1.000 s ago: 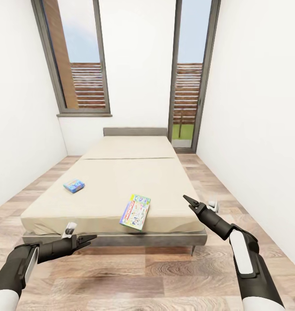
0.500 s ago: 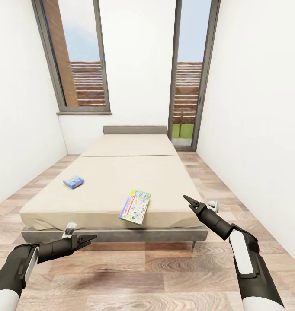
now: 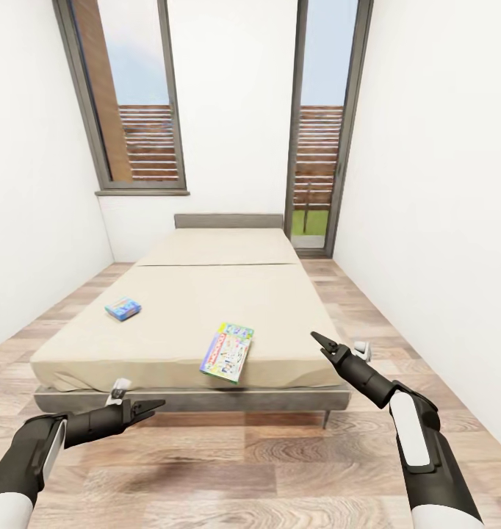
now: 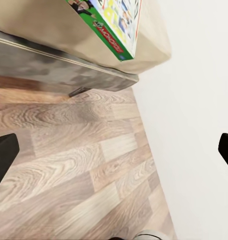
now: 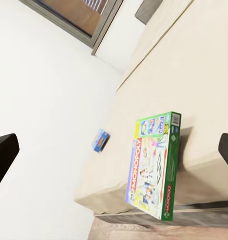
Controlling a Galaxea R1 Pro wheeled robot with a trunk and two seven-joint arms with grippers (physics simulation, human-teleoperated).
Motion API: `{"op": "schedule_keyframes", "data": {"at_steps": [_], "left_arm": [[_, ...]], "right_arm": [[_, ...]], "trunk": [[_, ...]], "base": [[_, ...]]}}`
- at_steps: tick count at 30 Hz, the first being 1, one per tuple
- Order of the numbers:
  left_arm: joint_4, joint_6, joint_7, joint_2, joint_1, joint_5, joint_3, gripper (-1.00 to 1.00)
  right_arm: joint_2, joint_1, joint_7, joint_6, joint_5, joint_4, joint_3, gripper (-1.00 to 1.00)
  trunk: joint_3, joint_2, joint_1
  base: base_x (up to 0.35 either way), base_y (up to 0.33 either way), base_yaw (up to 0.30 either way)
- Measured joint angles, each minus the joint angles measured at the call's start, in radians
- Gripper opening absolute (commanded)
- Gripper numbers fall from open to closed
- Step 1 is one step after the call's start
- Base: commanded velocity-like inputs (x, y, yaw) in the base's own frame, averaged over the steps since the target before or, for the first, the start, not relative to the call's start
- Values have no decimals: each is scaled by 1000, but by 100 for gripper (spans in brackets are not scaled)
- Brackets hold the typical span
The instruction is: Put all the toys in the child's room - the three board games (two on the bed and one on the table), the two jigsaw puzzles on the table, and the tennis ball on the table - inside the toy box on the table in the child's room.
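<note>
Two board games lie on the beige bed [image 3: 206, 294]. The larger one, a green-edged Monopoly box [image 3: 227, 351], hangs slightly over the bed's foot edge; it also appears in the left wrist view [image 4: 114, 25] and the right wrist view [image 5: 151, 165]. A small blue game box [image 3: 123, 308] [image 5: 100, 140] rests near the bed's left side. My left gripper [image 3: 153, 405] hovers over the floor in front of the bed, open and empty [image 4: 114, 155]. To the right of the Monopoly box, my right gripper [image 3: 316, 339] points toward the bed, open with nothing in it [image 5: 114, 155].
White walls close in on both sides of the narrow room. A tall window [image 3: 137, 103] and a glass door [image 3: 316, 139] stand behind the bed. Wooden floor [image 3: 265, 463] runs in front of the bed and along its right side [image 3: 368, 316].
The whole picture has shifted slightly, with the bed and games a little higher and to the left, so the camera moved. Both arms hold the same pose.
</note>
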Motion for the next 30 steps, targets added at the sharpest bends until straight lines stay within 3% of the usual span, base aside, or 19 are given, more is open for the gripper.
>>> {"op": "schedule_keyframes", "data": {"at_steps": [9,30], "left_arm": [[0,-6,0,0,0,-1,-1,100],[-3,-29,-3,0,0,-1,1,100]], "right_arm": [[0,0,0,0,0,0,-1,100],[0,0,0,0,0,0,0,100]], "trunk": [[0,0,0],[0,0,0]], "base": [[0,-218,0],[99,-11,0]]}}
